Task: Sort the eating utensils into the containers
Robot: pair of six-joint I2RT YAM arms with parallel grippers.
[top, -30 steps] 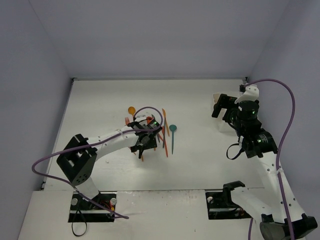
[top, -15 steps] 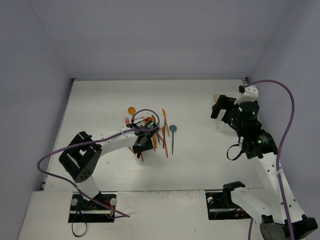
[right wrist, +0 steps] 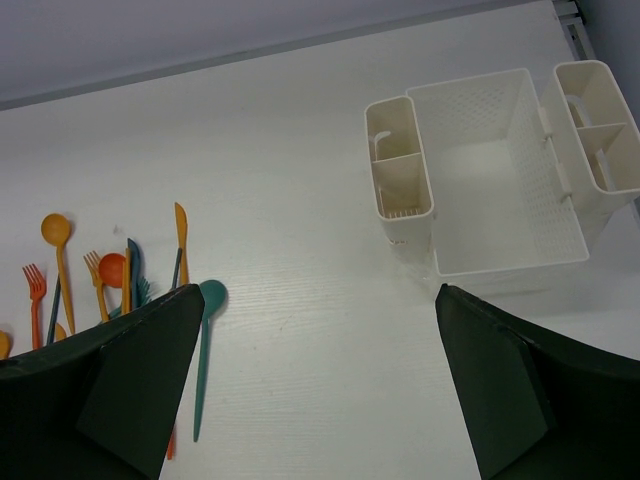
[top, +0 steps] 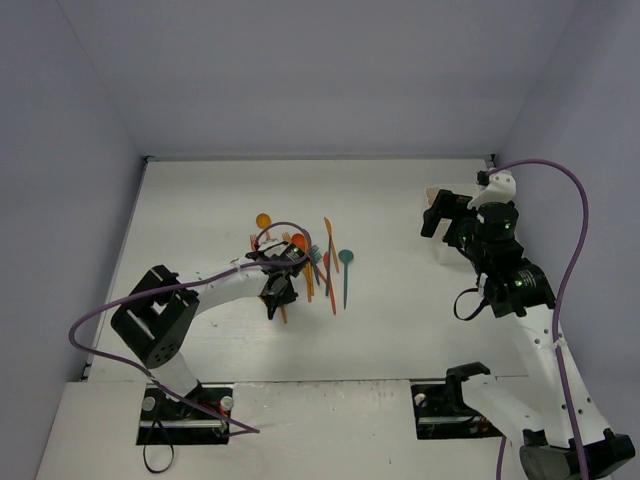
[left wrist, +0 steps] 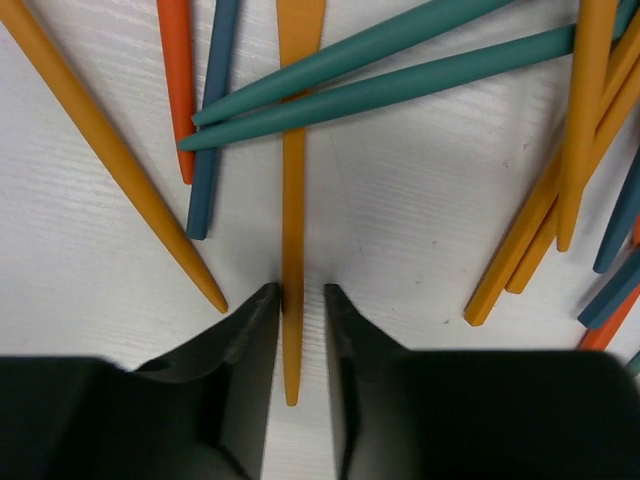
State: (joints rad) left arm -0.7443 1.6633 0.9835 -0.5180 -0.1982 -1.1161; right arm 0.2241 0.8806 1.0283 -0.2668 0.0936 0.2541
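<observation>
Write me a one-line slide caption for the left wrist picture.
Left tool, nearly closed, straddles one orange handle on the white table, among scattered teal and orange utensils.

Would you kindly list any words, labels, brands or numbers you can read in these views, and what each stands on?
No text can be read anywhere. The utensils are plain coloured plastic, the white holder shows only a perforated pattern, and the table bears no print.

The utensils [left wrist: 292, 200] look like smooth, matt plastic. The white table [left wrist: 400, 200] is matt (with a faint grain). The holder [right wrist: 465, 105] is white plastic with dotted walls.
</observation>
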